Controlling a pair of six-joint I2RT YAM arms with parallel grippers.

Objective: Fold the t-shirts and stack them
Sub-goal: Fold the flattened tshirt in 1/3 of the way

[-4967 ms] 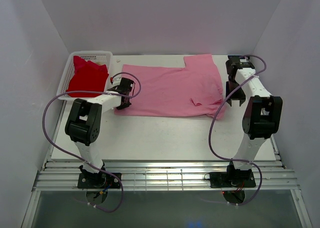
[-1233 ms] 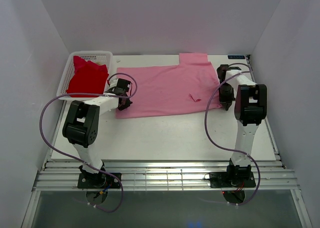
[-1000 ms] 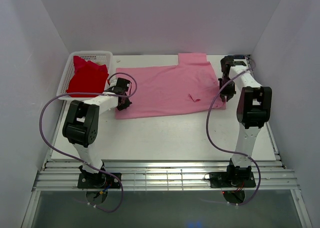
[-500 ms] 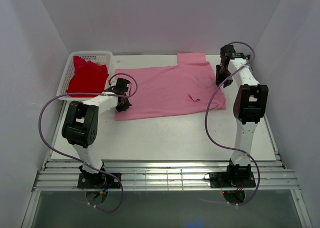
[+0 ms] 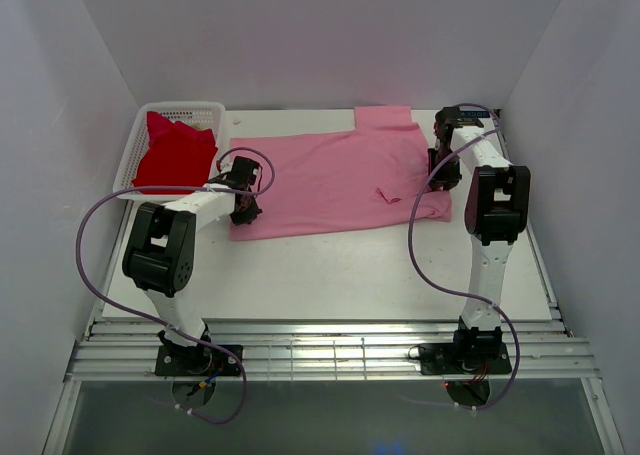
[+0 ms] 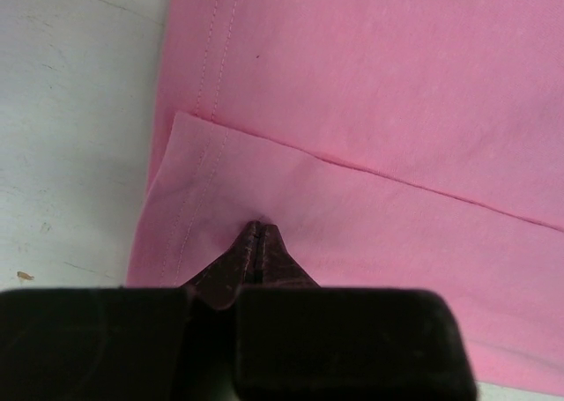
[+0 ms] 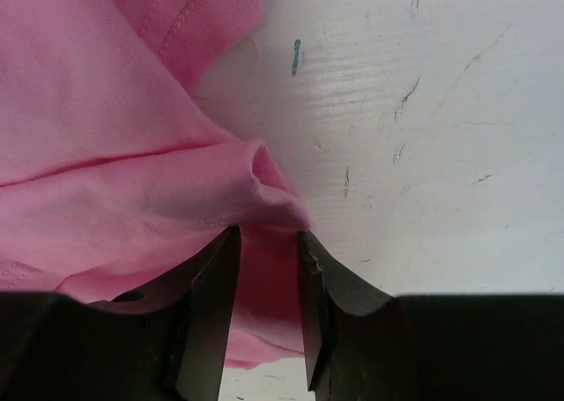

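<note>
The light pink t-shirt (image 5: 330, 175) lies spread flat across the back of the table, with a sleeve at the back right and a small raised crease near its right side. The red t-shirt (image 5: 175, 155) sits bunched in the white basket (image 5: 185, 106). My left gripper (image 5: 243, 205) is shut, pinching the folded-over hem at the pink shirt's left front corner (image 6: 397, 84), with its fingertips (image 6: 256, 227) together. My right gripper (image 5: 438, 170) is at the shirt's right edge. Its jaws (image 7: 267, 242) stand apart, straddling a bunched fold of pink cloth (image 7: 88, 137).
The white table (image 5: 330, 265) shows bare, scratched surface right of the shirt in the right wrist view (image 7: 423, 110) and left of the hem in the left wrist view (image 6: 70, 110). The basket stands at the back left corner. White walls enclose the sides and back.
My right gripper came down from beside the shirt onto its right edge. The shirt's right edge is a little smoother. My left gripper has stayed at the hem.
</note>
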